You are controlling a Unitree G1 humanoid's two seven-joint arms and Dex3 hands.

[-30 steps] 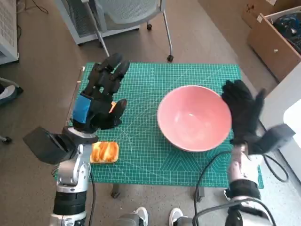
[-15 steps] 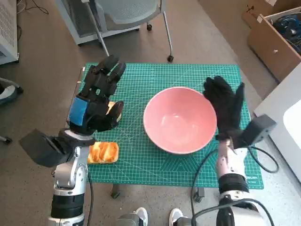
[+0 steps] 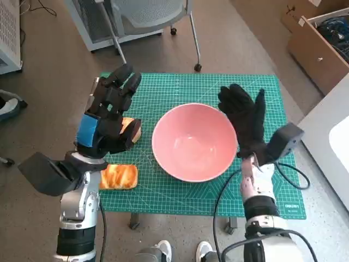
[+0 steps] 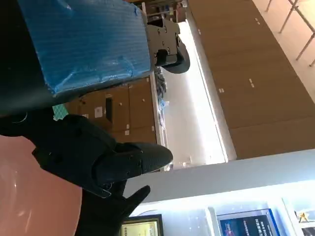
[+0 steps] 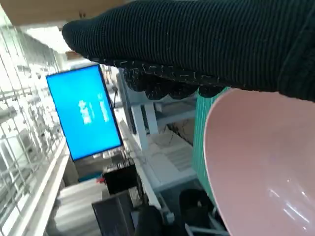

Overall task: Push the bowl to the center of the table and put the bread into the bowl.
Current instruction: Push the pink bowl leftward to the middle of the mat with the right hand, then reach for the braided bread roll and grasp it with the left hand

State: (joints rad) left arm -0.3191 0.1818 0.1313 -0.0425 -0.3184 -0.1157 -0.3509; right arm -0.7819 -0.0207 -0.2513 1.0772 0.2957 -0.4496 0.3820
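Pink bowl (image 3: 194, 142) near the middle of the green mat (image 3: 163, 191), gloved right hand (image 3: 244, 121) flat against its side, holding nothing. Bread (image 3: 119, 176) lies at the mat's near-left corner, not yet bowled; left hand (image 3: 108, 116) hovers spread, empty.

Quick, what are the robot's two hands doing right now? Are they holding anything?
Left hand: open, holding nothing, above the green mat.
Right hand: open and flat against the side of the pink bowl, holding nothing.
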